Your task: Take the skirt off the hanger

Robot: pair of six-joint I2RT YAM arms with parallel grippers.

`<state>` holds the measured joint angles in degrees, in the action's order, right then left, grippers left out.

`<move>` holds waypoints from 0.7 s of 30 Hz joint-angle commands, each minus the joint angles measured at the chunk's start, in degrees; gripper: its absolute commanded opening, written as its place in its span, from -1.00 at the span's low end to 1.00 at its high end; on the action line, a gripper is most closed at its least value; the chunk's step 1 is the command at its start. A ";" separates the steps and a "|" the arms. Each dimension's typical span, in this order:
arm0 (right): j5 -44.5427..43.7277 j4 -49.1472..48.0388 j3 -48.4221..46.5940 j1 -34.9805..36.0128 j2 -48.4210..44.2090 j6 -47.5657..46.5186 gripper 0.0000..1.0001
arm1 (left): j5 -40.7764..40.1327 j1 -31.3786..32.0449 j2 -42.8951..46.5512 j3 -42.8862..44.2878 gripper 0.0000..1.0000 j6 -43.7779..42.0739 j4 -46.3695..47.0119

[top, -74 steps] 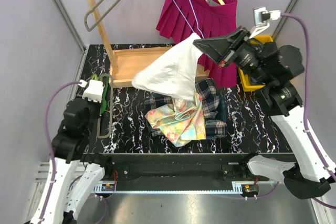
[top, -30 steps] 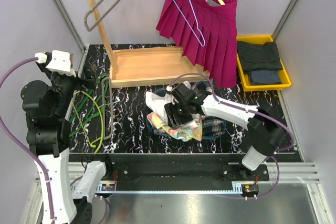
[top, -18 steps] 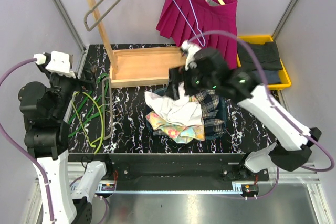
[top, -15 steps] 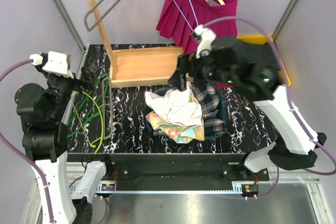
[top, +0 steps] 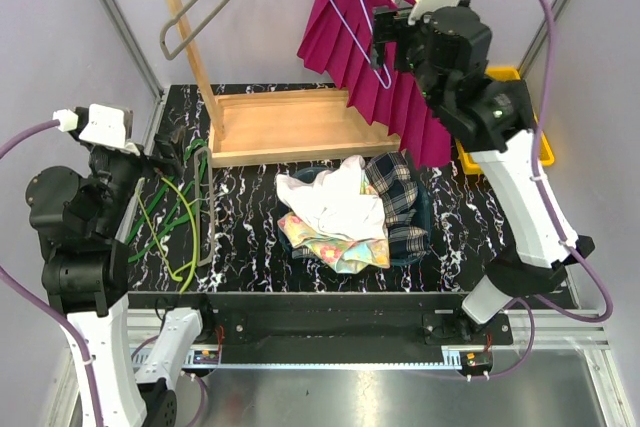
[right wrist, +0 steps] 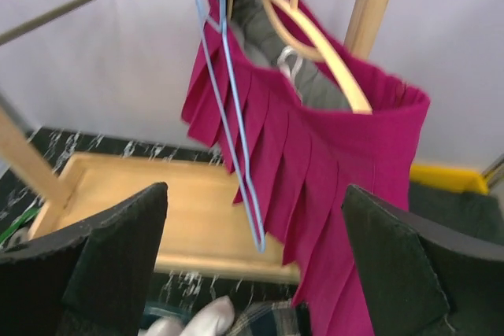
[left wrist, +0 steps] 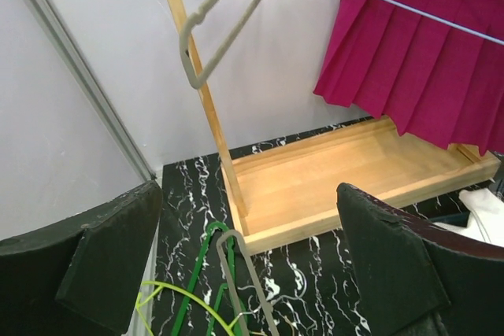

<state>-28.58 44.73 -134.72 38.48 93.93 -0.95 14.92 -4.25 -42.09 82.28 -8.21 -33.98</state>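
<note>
Raised from the heap of patterned clothes (top: 352,235) since a second ago, the right claw (top: 385,42) is seen high at the back, spread wide open with nothing gripped. It is pointed at the magenta pleated skirt (right wrist: 315,163), which is not touched. The skirt is hung on a pale curved wooden hanger (right wrist: 331,53) at the right end of the wooden garment rack (top: 280,122), with a thin blue wire hanger (right wrist: 236,139) just beside it. The left claw (left wrist: 249,188) is also held wide open and empty, over the left of the black marbled desk (top: 470,237).
</note>
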 commanded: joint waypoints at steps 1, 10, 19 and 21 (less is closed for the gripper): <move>-3.62 -33.00 8.67 -0.42 -2.70 -14.42 1.00 | 2.22 -0.23 1.92 -3.08 0.98 1.44 1.89; 1.06 -43.85 5.26 -8.94 4.76 -19.54 0.99 | 1.17 -0.23 3.85 -8.62 0.98 1.09 3.83; 4.75 -36.73 -6.79 -13.25 15.93 -13.56 0.91 | 0.03 -0.23 3.85 -9.15 0.98 0.04 4.62; 5.20 -36.73 -6.35 -13.43 16.81 -12.68 0.89 | -0.41 -0.23 4.20 -9.33 0.98 -0.93 4.62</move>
<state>-25.78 7.84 -139.52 25.17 108.73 -15.99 15.20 -4.25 -38.65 72.90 -7.68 -32.86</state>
